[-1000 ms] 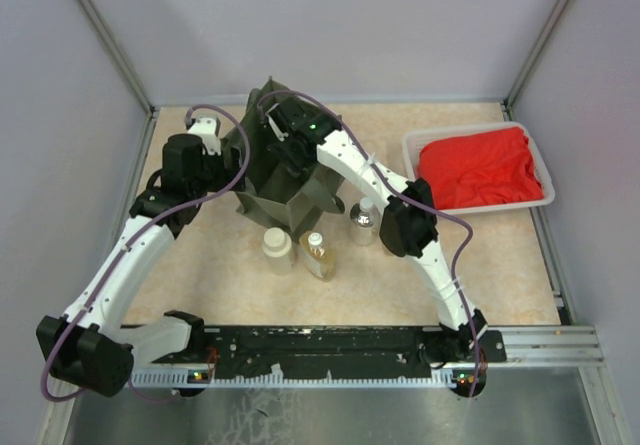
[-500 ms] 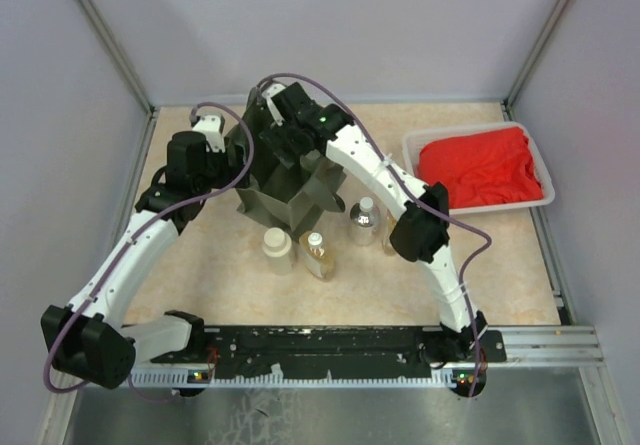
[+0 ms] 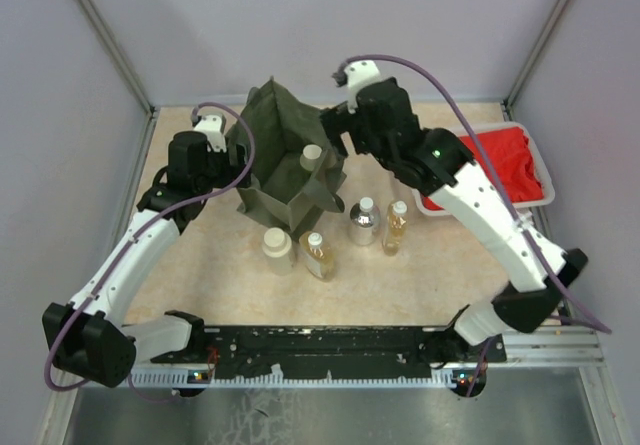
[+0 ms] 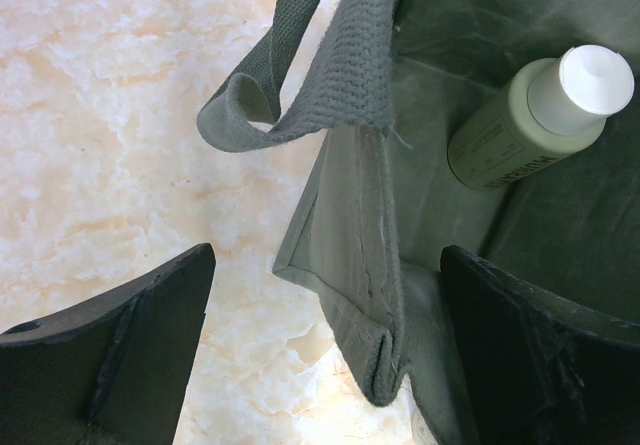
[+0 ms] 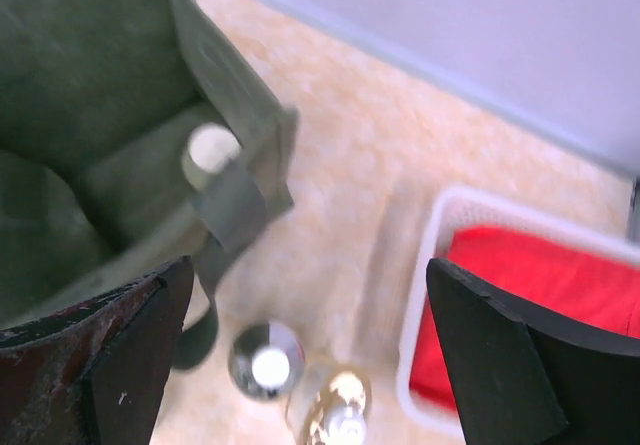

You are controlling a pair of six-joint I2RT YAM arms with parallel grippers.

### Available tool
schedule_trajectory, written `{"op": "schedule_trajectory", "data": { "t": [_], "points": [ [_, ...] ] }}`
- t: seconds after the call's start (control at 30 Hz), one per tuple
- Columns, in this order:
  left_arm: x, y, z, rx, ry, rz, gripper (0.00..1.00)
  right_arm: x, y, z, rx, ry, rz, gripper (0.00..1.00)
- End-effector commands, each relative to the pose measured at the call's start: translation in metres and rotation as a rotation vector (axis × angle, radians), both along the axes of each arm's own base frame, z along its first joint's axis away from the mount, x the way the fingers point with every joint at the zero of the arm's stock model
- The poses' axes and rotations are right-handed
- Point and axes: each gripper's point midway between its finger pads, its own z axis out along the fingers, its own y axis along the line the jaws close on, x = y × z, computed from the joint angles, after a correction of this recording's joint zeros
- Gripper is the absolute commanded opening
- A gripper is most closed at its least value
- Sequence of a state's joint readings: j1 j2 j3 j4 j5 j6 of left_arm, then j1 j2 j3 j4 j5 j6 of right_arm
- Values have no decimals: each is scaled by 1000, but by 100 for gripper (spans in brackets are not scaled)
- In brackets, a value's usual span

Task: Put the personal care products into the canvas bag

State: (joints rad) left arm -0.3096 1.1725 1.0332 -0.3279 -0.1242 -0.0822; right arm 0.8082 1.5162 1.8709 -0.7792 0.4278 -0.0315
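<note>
Top external view: the canvas bag (image 3: 285,170) stands open toward the worktop's far edge, left of centre, with a pale bottle (image 3: 311,155) inside. The left gripper (image 4: 325,275) straddles the bag's wall with jaws spread, and the right gripper (image 5: 310,280) hangs wide open and empty by the bag's right edge. In front of the bag stand a beige bottle (image 3: 277,248), an amber bottle (image 3: 318,255), a silvery bottle (image 3: 364,221) and a second amber bottle (image 3: 396,226).

Mouth of canvas bag (image 3: 268,130) open overhead. Along its near side four bottles (image 3: 363,223) crowd; free tabletop (image 3: 200,255) near-left; tray (image 3: 545,175) blocks far right.

A crumpled red cloth (image 3: 512,162) fills a white rectangular tray (image 3: 547,187) at the far right corner of the beige marbled table (image 3: 210,275), close to the wall.
</note>
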Motion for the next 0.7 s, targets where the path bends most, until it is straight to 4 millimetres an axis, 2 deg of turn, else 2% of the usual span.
{"op": "schedule_trajectory", "data": {
  "t": [0.0, 0.17, 0.27, 0.43, 0.67],
  "points": [
    [-2, 2, -14, 27, 37, -8, 100, -13, -56, -48, -1, 76, -206, 99],
    [-2, 1, -10, 28, 28, -12, 100, -33, -102, -123, 18, 227, -304, 99],
    [-3, 2, -9, 28, 24, -10, 100, -45, -120, -153, 23, 285, -360, 99],
    [-3, 0, -7, 22, 21, -19, 100, -58, -131, -175, 21, 339, -398, 99],
    [-5, 1, -7, 20, 21, -20, 100, -67, -119, -199, 61, 405, -349, 98]
  ]
}}
